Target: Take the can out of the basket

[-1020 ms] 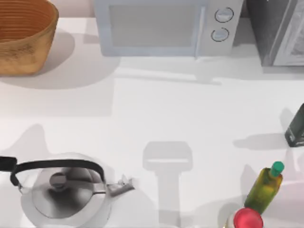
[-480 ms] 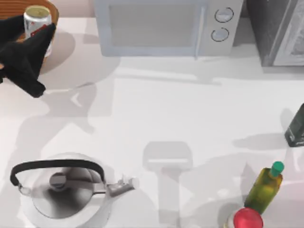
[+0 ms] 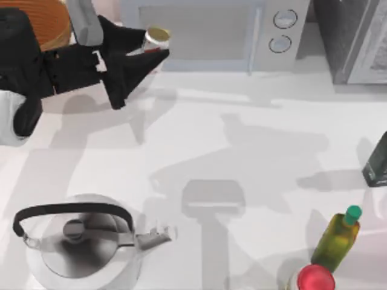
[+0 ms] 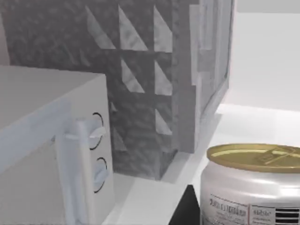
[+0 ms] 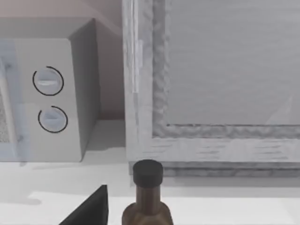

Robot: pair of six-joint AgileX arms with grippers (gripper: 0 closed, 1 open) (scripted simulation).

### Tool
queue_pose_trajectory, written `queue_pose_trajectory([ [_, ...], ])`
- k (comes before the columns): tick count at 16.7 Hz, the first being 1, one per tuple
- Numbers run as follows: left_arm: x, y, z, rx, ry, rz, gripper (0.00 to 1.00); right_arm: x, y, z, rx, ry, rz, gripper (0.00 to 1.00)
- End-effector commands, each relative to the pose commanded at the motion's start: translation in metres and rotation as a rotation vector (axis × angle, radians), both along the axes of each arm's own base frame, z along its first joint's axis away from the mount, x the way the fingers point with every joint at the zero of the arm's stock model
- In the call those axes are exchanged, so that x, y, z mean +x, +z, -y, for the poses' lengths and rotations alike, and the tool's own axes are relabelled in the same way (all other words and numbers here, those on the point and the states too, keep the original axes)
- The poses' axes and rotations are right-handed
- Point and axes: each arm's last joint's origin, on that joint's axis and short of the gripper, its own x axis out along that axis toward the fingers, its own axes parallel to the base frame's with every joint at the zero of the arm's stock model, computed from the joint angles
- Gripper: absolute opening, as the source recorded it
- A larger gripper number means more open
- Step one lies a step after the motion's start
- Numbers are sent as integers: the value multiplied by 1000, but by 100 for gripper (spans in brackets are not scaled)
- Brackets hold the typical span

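The can [image 3: 157, 37], tan-topped with a whitish side and red marks, hangs above the table in front of the microwave's left part, outside the basket. My left gripper [image 3: 151, 46] is shut on the can, its black fingers [image 3: 130, 63] reaching in from the left. In the left wrist view the can [image 4: 255, 187] is close up with a black finger [image 4: 185, 212] beside it. My left arm hides most of the orange-brown basket [image 3: 51, 18] at the back left corner. Part of my right gripper [image 5: 89, 213] shows in the right wrist view.
A microwave [image 3: 205, 33] stands along the back, with a grey cabinet [image 3: 357, 39] to its right. A metal kettle [image 3: 84, 241] sits front left. At the front right are a green-capped bottle [image 3: 338, 238] and a red-capped container [image 3: 314, 279]. A dark bottle [image 3: 378, 160] stands at the right edge.
My left arm came in over the basket, closed on the can and carried it rightward out of the basket to the microwave's front. Nothing else moved.
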Motion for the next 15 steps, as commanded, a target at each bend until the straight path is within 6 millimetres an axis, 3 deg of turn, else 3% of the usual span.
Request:
queue_pose_trajectory([
  [3,27,-67,21,7,-158,-15,0,0,0,0,0,0,0,100],
  [7,35,-137,38,12,-304,-25,0,0,0,0,0,0,0,100],
  [10,35,-159,43,12,-351,-27,0,0,0,0,0,0,0,100],
  [15,35,-161,43,12,-354,-27,0,0,0,0,0,0,0,100],
])
